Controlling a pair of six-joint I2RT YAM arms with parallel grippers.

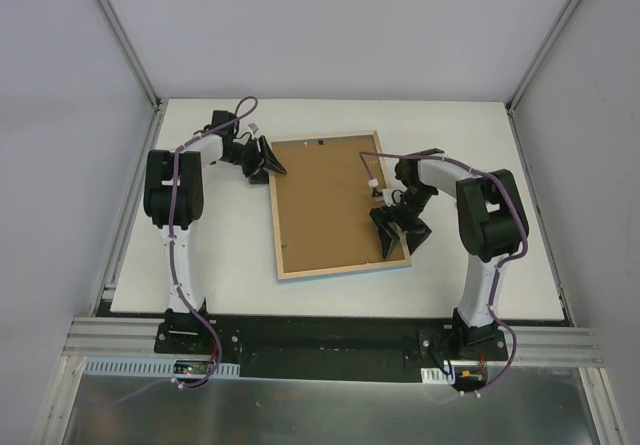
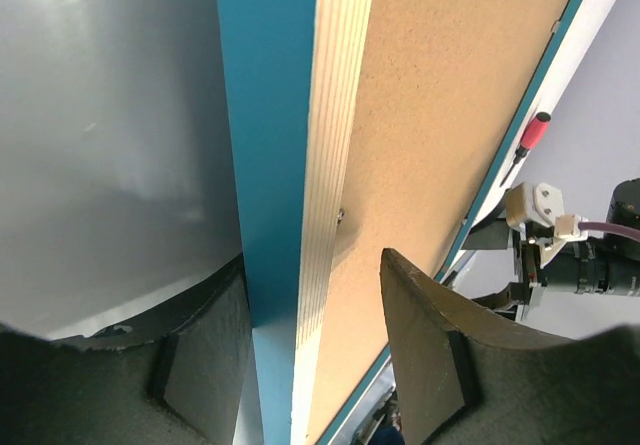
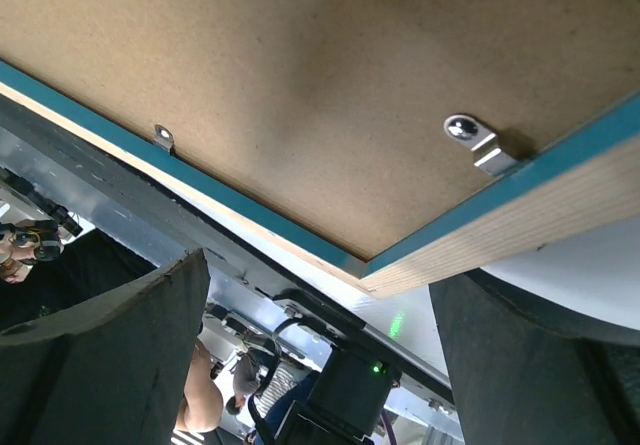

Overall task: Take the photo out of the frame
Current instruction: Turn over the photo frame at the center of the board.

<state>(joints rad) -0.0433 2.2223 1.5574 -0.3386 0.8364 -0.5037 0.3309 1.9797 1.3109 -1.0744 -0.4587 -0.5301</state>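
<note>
Left hand (image 1: 270, 162) half open around frame (image 1: 340, 270), right hand (image 1: 398, 230) released, white table (image 1: 235, 270), grey walls (image 1: 300, 25)

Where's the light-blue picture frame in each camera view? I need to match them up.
Top external: the light-blue picture frame lies back-up at the middle of the white table.
Left wrist: its blue and pale-wood edge runs up the middle.
Right wrist: one corner sits just below centre.
Shared landmark: the brown backing board, seen in all three.
</note>
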